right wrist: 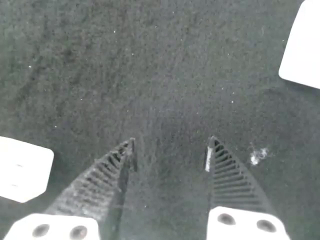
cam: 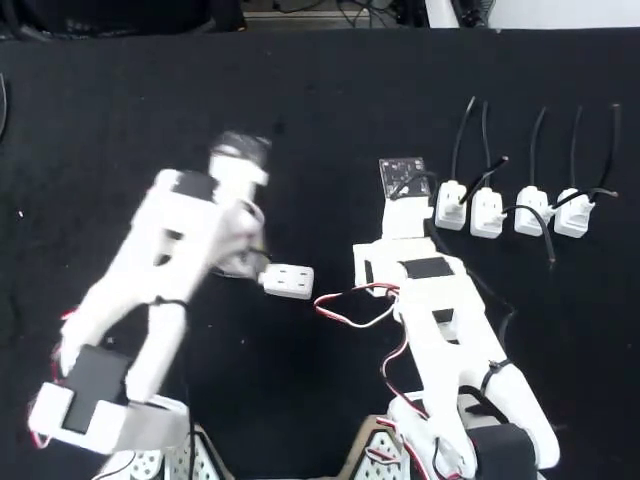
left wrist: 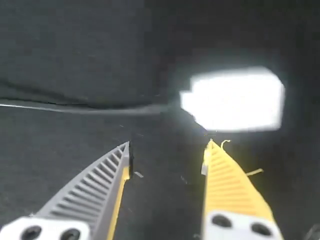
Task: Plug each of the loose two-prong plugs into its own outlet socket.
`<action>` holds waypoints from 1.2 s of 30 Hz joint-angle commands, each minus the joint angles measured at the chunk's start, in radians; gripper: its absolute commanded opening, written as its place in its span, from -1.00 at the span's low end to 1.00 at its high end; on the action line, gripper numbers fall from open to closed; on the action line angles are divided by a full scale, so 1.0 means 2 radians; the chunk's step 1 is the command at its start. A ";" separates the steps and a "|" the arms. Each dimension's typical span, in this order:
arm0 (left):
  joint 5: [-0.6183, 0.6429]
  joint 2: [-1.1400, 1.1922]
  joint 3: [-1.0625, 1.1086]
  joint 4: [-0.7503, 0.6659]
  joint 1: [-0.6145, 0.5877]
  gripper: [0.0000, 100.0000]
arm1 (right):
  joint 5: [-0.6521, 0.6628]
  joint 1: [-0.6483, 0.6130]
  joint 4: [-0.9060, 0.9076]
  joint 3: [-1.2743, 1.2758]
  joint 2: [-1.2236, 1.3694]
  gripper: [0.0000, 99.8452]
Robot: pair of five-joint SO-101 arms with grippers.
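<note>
A white outlet block lies near the table's middle. My left gripper hangs just to its left, blurred. In the left wrist view the left gripper is open, with the white block a short way beyond the yellow finger and nothing between the fingers. Several white plug pieces with black cords stand in a row at the back right. My right arm points to the left of that row. The right gripper is open over bare cloth, with a white piece to one side and another white piece farther off.
Black cloth covers the whole table. A thin pale line runs across the cloth in the left wrist view. Red and white wires loop off the right arm between the two arms. The arm bases stand at the near edge.
</note>
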 commanded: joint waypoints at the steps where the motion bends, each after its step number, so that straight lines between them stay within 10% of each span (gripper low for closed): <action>1: 0.002 0.012 0.007 -0.124 -0.115 -0.53 | -0.005 0.010 -0.011 -0.028 -0.016 -0.58; 7: 0.094 0.065 0.103 -0.303 -0.185 -0.52 | -0.005 0.009 -0.011 -0.028 -0.016 -0.58; 19: 0.091 0.025 0.125 -0.267 -0.323 -0.53 | -0.005 0.009 -0.011 -0.028 -0.016 -0.58; 36: -0.155 -0.085 0.008 -0.290 -0.445 -0.53 | -0.005 0.009 -0.011 -0.028 -0.016 -0.58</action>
